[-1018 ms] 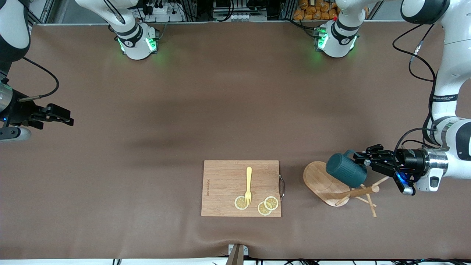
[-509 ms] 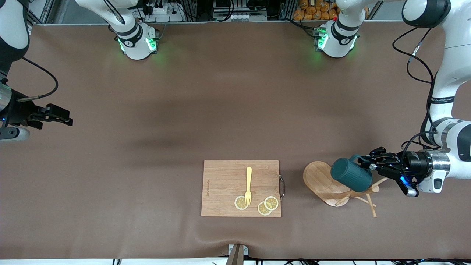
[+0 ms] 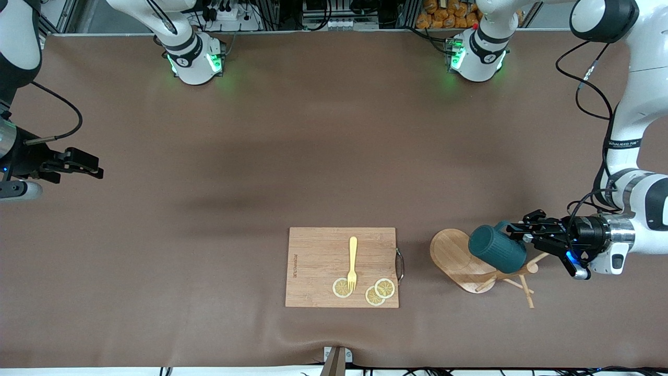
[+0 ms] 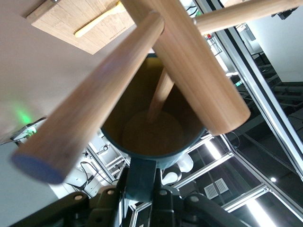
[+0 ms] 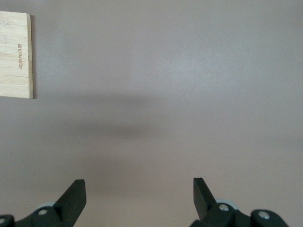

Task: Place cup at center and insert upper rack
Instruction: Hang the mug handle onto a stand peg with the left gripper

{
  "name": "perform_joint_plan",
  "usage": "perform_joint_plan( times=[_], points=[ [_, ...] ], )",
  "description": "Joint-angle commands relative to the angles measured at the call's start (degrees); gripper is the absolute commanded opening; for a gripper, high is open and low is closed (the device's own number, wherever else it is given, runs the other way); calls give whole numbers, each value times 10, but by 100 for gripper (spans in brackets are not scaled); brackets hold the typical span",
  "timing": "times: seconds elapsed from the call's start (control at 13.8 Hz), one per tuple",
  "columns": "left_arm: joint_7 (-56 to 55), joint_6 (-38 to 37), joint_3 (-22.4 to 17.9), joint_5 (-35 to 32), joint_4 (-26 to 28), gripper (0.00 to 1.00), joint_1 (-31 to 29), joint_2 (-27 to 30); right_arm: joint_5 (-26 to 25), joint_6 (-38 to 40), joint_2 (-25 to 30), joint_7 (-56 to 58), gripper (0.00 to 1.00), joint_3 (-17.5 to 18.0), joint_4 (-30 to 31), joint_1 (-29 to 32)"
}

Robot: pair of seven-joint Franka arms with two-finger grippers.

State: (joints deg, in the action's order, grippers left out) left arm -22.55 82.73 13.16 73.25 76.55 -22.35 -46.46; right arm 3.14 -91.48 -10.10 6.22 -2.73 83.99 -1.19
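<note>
**A:** Front view: left gripper clamped on the handle of the cup, holding it on its side, in the air over the upper rack. Rack stands upright on the table, oval base flat, post and pegs above it.

**B:** Left wrist adds anything?

**A:** Yes: the cup's mouth. Tan inside, a thin peg reaches into it, two thicker rack pieces cross in front of the rim. Front view hides all that. Can't tell whether wood touches the wall.

**B:** Right side?

**A:** Right gripper waits over bare table at the right arm's end, fingers spread wide, nothing between them. Its wrist view catches only the board's corner.

**B:** Board contents?

**A:** Yellow fork, three lemon slices. Slices in the front view only.
</note>
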Motion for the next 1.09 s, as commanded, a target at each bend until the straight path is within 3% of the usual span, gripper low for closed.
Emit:
perform_joint_plan(
  times=[0.0, 0.07, 0.36, 0.44, 0.58, 0.65, 0.73, 1.02],
  points=[
    [2, -6, 2, 15, -9, 18, -5, -8, 5, -1, 0, -8, 100, 0, 3, 2],
    [2, -6, 2, 15, -9, 18, -9, -10, 5, -1, 0, -8, 100, 0, 2, 1],
    [3, -6, 2, 19, -9, 41, -11, -14, 5, -2, 0, -8, 100, 0, 3, 1],
    [6, -6, 2, 19, -9, 41, -11, -14, 6, -2, 0, -8, 100, 0, 3, 2],
    [5, -6, 2, 19, -9, 63, -10, -13, 5, -2, 0, -8, 100, 0, 2, 0],
    [1, -6, 2, 19, -9, 90, -10, -11, 6, -2, 0, -8, 100, 0, 3, 0],
    [3, -6, 2, 19, -8, 100, -11, -7, 6, -2, 0, -8, 100, 0, 3, 0],
    [-5, 9, -3, -3, -7, 100, -2, 33, 6, -2, 0, -8, 100, 0, 3, 1]
  ],
)
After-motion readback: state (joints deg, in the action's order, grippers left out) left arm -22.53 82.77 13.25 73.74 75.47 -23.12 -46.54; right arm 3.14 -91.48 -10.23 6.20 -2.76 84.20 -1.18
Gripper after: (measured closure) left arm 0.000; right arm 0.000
